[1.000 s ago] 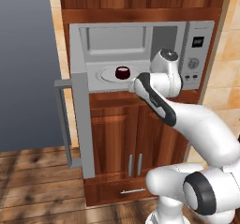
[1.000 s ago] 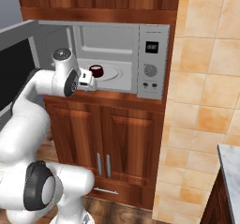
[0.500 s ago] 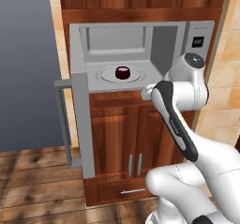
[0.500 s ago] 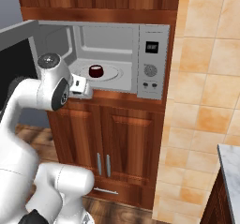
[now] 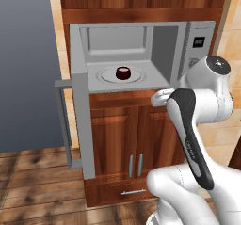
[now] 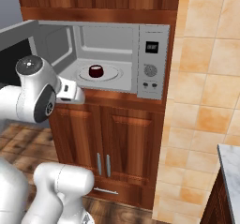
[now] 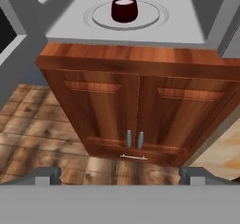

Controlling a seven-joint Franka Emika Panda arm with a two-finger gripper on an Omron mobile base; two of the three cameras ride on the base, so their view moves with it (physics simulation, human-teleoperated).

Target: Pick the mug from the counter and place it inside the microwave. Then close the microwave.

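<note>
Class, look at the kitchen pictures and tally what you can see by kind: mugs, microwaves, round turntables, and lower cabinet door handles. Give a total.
Small dark maroon mug: 1
Wide silver-grey microwave with open door: 1
Round grey turntable, under the mug: 1
Short metal handles on the lower reddish-brown cabinet doors: 2
Total: 5

Arm back out of microwave (image 5: 188, 45)
</note>
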